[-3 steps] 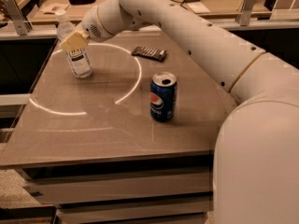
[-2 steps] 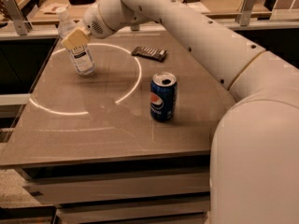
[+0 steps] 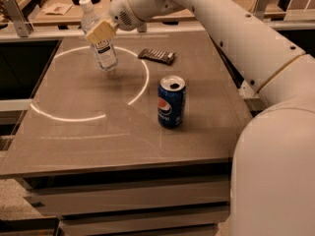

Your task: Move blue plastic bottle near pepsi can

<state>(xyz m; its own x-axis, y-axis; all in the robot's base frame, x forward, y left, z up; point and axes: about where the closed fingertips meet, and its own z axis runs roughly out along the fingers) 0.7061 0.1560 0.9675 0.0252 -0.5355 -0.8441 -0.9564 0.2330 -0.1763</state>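
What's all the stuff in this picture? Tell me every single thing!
blue plastic bottle: one, clear with white cap and label, tilted over the table's back left, held.
pepsi can: one, blue with silver top, upright near the table's middle, apart from the bottle.
dark packet: one, lying flat behind the can.
table: one, grey-brown, with a bright ring of light on it.
arm: one, white, reaching in from the right.
gripper: one, tan pads, shut on the bottle's upper part.
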